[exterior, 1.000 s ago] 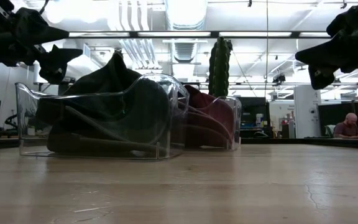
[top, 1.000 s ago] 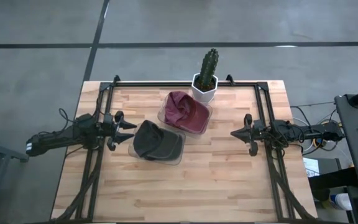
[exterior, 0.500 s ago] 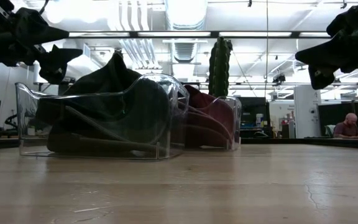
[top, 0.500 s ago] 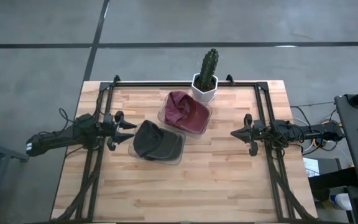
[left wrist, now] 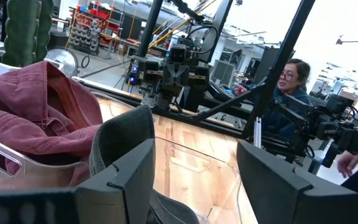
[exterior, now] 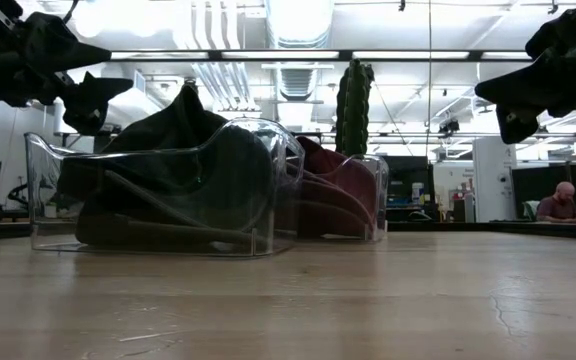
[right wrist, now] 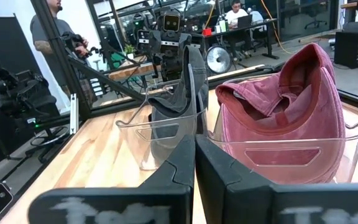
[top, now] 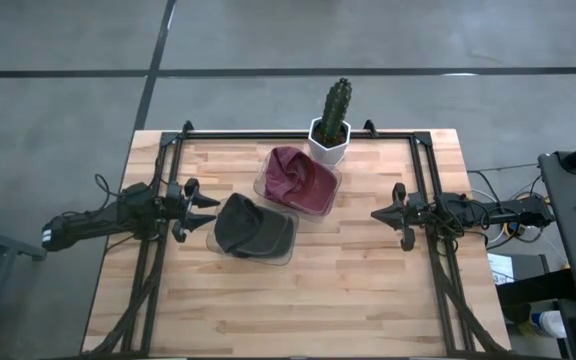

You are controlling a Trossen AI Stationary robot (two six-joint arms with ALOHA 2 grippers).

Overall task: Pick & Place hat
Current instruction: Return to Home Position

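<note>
Left jaws: the black-cap bin (top: 280, 257) sits just ahead of the tips, blocking that line. Right jaws: bare counter (top: 353, 240) straight ahead, free passage, with the red-cap bin (top: 260, 188) and cactus pot (top: 329, 150) standing ahead, off to one side.

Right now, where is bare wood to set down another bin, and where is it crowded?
Widest bare wood: the table half away from the cactus pot, between the side rails. Narrower: between the red cap's bin and the right gripper. Crowded: the pot, both bins, and the left gripper beside the black cap's bin.
</note>
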